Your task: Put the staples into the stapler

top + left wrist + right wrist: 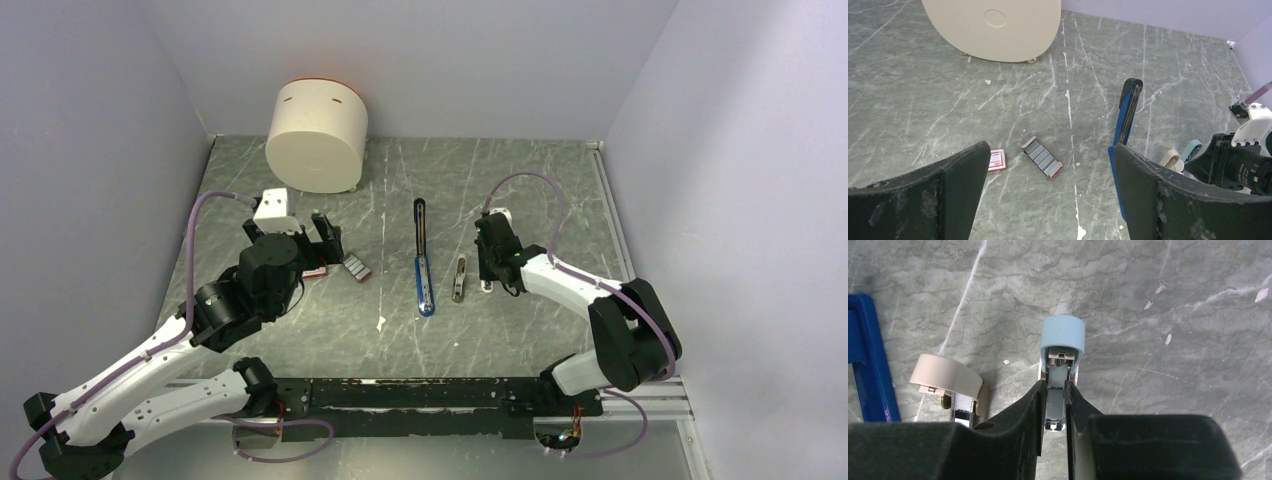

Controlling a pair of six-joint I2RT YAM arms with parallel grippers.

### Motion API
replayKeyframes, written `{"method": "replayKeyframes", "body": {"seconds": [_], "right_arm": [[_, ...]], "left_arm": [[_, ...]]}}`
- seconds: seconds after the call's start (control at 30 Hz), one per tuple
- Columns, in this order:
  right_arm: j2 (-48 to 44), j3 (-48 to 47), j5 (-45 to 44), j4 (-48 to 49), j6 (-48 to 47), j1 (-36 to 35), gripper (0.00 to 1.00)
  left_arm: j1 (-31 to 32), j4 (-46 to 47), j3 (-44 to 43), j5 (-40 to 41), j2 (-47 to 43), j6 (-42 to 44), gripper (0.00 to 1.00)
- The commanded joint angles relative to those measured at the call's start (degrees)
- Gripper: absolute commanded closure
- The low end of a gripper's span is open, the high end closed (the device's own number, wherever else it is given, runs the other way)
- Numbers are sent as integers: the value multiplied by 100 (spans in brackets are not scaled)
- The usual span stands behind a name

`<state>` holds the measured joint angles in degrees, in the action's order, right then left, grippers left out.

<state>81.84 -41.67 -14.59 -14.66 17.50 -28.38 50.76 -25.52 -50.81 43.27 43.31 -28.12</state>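
Left gripper [1050, 148] jaws spread wide, holding nothing, hovering over the grey marbled table [540, 200] with both staple items framed between its fingers [963, 175]. Red staple box [996, 160] lies flat by the left finger, partly hidden by it; white label has print, too small to read. Just right of it, apart, not touching, is the staple tray [1043, 158]: a red-edged open tray set diagonally with a row of silvery-grey staple blocks, no writing visible. Stapler [424, 285] lies mid-table, opened out in one long line, blue body at the near end, black top arm at the far end, channel facing up; no brand legible. It is well right of the tray, between the two arms. Right gripper [1054, 390] jaws pressed in on a small metal piece with a pale-blue cap [1063, 337], pinching its silver metal body while the cap sticks out past the fingertips; the piece is down at the table, whether resting on it I can't tell. Tan-capped piece [945, 377] of the same kind lies just left of it, between the blue-capped one and the stapler, not touching either. Big cream cylinder [315, 135] lies on its side at the far left of the table; flat face shows a faint round mark, no text.
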Motion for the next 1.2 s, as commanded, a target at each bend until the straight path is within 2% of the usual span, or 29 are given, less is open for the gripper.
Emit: {"method": "replayKeyframes", "body": {"seconds": [0.0, 0.5, 1.17], "right_arm": [[26, -15, -120, -31, -48, 48, 78], [-52, 22, 110, -59, -104, 52, 76], [-232, -282, 32, -314, 151, 52, 63]], "left_arm": [[-36, 117, -52, -2, -24, -3, 3], [-35, 124, -70, -9, -6, -1, 3], [-40, 156, -79, -20, 12, 1, 3]]}}
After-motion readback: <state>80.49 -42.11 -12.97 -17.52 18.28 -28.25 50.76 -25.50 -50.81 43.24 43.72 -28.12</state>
